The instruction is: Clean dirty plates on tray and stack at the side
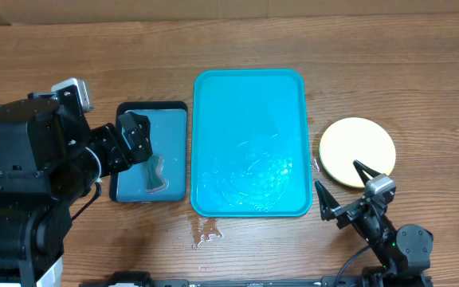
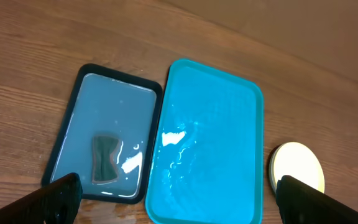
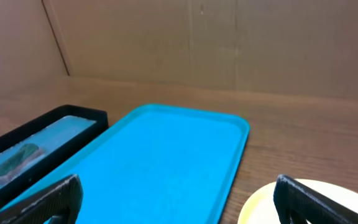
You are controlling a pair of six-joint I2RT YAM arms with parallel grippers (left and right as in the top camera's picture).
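The teal tray (image 1: 249, 80) lies mid-table, wet and with no plates on it; it also shows in the left wrist view (image 2: 258, 99) and the right wrist view (image 3: 166, 162). The pale yellow-green plates (image 1: 357, 147) sit in one pile on the table right of the tray, also in the left wrist view (image 2: 296, 167) and the right wrist view (image 3: 263, 208). My left gripper (image 1: 136, 137) (image 2: 185, 205) is open and empty, above the small black-rimmed tray. My right gripper (image 1: 341, 182) (image 3: 179, 208) is open and empty, at the near edge of the plates.
A small black-rimmed blue tray (image 1: 126, 191) (image 2: 64, 130) (image 3: 79, 113) lies left of the teal tray, holding water and a dark green sponge (image 1: 154, 171) (image 2: 105, 158) (image 3: 14, 163). A small water puddle (image 1: 206, 233) lies on the wood by the teal tray's front left corner.
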